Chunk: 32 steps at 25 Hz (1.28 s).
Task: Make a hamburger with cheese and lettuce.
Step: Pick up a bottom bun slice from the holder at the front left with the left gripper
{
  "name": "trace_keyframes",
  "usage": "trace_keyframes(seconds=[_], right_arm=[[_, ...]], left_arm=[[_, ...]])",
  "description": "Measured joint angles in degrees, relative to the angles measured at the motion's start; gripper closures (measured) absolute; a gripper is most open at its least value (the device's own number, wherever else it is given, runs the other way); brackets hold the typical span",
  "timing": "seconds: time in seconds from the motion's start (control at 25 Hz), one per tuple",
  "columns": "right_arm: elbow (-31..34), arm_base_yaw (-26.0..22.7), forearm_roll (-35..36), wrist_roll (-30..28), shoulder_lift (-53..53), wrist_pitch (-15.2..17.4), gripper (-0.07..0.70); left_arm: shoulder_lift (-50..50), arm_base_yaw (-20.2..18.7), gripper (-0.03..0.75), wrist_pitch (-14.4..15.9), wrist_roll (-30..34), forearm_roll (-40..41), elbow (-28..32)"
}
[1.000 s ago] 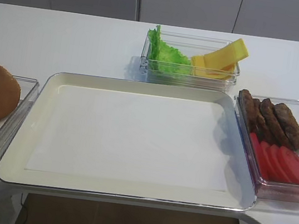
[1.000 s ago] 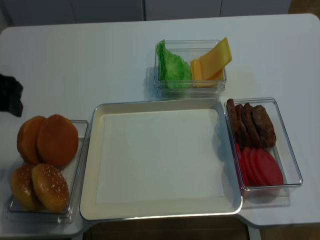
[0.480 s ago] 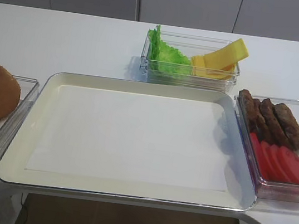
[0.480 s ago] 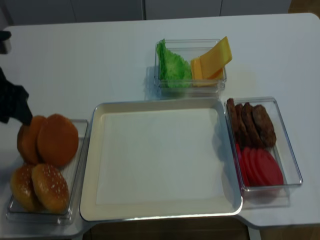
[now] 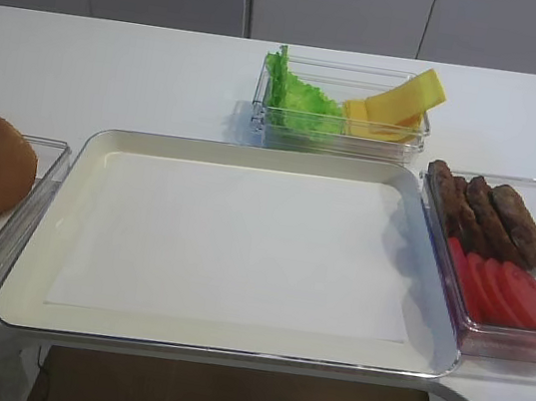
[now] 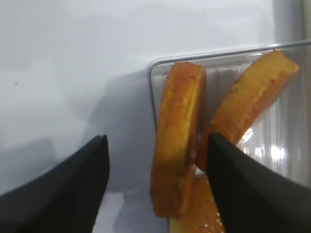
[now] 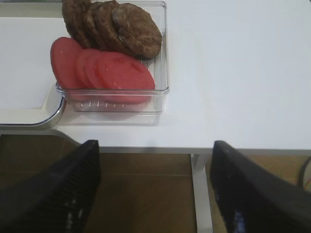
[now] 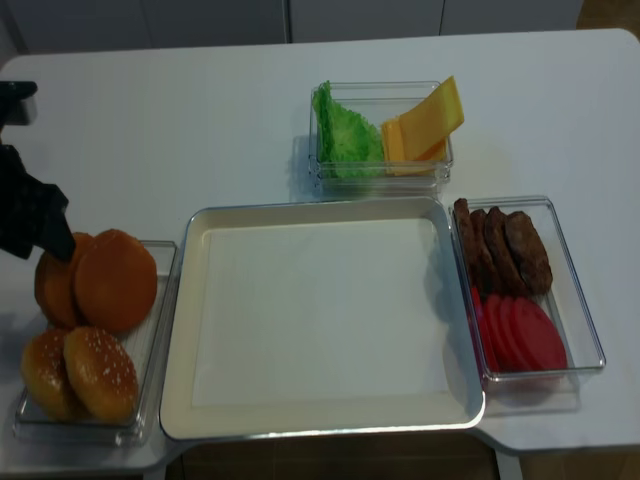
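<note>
Clear bin [image 8: 380,170] at top centre: lettuce [image 8: 345,135] on its left side, cheese [image 8: 425,125] slices leaning on its right. Clear bin [image 8: 570,290] at right: brown patties [image 8: 500,248] in the upper half, red tomato slices [image 8: 520,332] in the lower half. Clear bin [image 8: 150,330] at lower left holds the buns: two flat bun halves [image 8: 105,280] standing on edge in the upper part, two sesame buns [image 8: 85,375] below. Big tray [image 8: 180,350] in the middle w/ a white paper liner [image 8: 320,310].

My left gripper [image 6: 155,160] sits at the far left of the realsense view, just over the upper-left corner of the bun bin. Fingers [image 6: 63,189] spread wide, nothing held. In the left wrist view the bun half [image 6: 177,145] nearest the bin's edge stands upright between my fingers; the right finger looks to be against it, can't tell if it touches. The second half leans just right of that finger.

My right gripper [image 7: 153,189] is open too, empty, hanging off the table edge below the patty/tomato bin. Lettuce & cheese are well apart from both grippers.

No labels or writing I can read.
</note>
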Motion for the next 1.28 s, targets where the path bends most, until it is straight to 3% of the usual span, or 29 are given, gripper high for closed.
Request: trace_keyframes(seconds=[0.28,0.64,1.28], right_arm=[[0.0,0.0,0.0,0.0,0.0,0.0,0.082],[0.0,0.0,0.0,0.1,0.0,0.0,0.082],[0.0,0.0,0.0,0.1,0.0,0.0,0.082]], left_arm=[[0.5,0.0,0.252,0.0,1.5,-0.1,0.0],[0.5,0.0,0.309,0.0,1.9,-1.5,0.0],[0.5,0.0,0.312,0.0,1.9,-1.6,0.0]])
